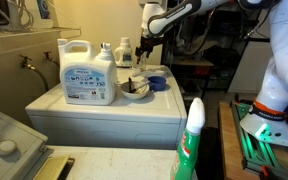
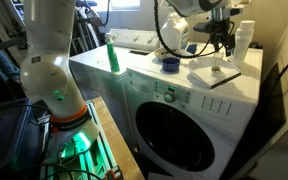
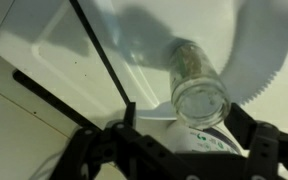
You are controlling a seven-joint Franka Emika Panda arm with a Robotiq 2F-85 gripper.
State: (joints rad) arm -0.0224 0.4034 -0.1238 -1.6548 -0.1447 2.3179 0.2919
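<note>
The black gripper [image 3: 184, 125] has its jaws spread wide, one finger on each side of the small clear bottle with brownish contents [image 3: 199, 95]. The bottle's round end faces the wrist camera above the white washing-machine top [image 3: 44, 60]. A sound grip, I judge, means centring the jaws across the bottle's body and closing gently, since its smooth wall could slip. The shallow white dish [image 1: 134, 90], round blue bowl [image 1: 156, 83] and large white detergent jug [image 1: 87, 72] sit near, so sideways motion should stay small.

white rounded arm [image 2: 46, 55], black tool [image 1: 144, 52], black cables [image 2: 164, 30], green-lit base [image 2: 72, 140].
</note>
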